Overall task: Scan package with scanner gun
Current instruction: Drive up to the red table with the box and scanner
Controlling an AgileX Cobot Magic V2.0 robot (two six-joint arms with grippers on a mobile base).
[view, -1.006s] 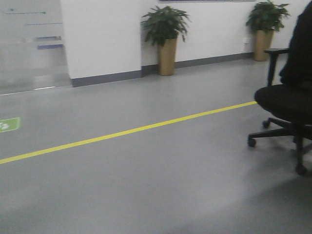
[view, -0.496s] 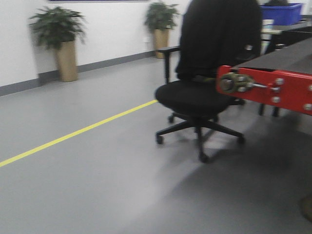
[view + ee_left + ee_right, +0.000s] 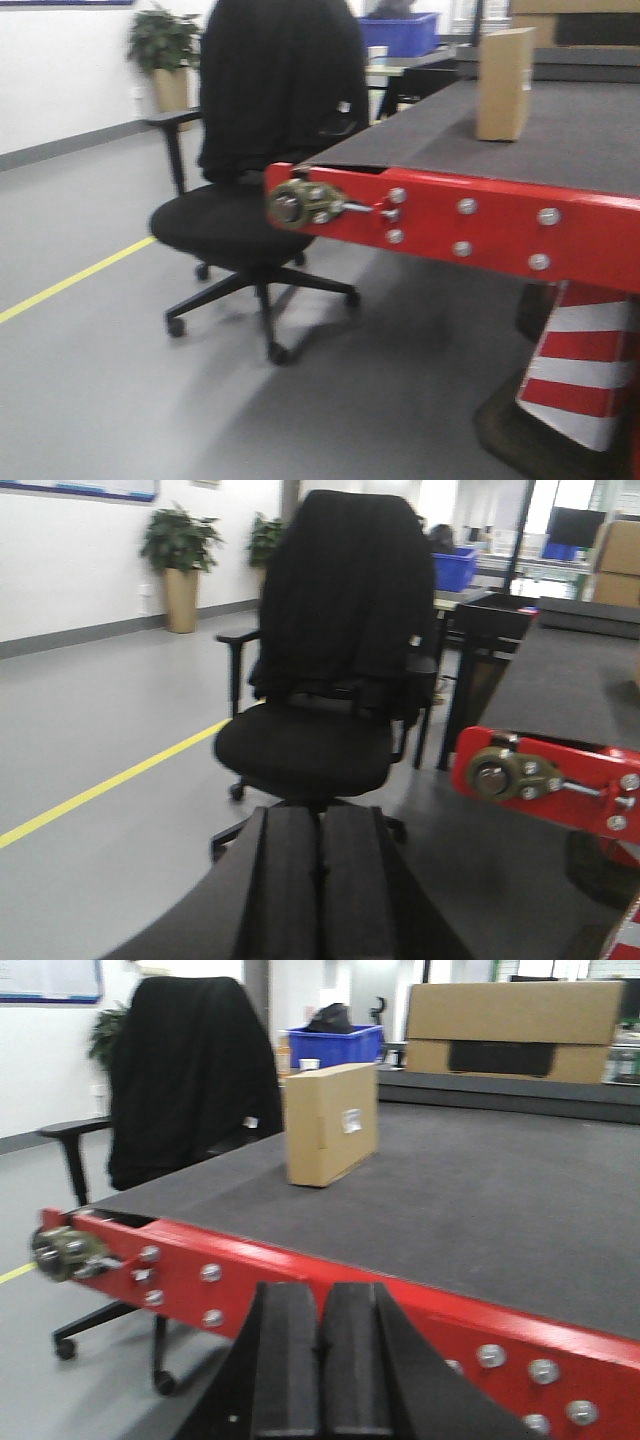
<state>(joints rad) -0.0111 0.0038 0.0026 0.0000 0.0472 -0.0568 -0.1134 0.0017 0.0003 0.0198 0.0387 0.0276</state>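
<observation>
The package [image 3: 331, 1125], a small plain brown box with a white label on its side, stands upright on the dark belt of a red-framed conveyor [image 3: 480, 1210]. It shows again in the front view as the package [image 3: 504, 83] near the belt's left side. My right gripper [image 3: 320, 1295] is shut, empty, low in front of the red frame, well short of the package. My left gripper [image 3: 320, 820] is shut with nothing in it, pointing at a black office chair [image 3: 330, 670]. The scanner gun is out of view.
A larger brown carton with a dark panel [image 3: 512, 1026] sits at the belt's far end. A blue bin [image 3: 333, 1044] stands behind. A red-and-white cone [image 3: 580, 370] is under the conveyor's corner. A yellow floor line [image 3: 60, 285] and potted plants [image 3: 182, 565] lie left.
The front view has swung right: the open floor and plants slid left, the chair moved across, and the red conveyor with the package has come into view.
</observation>
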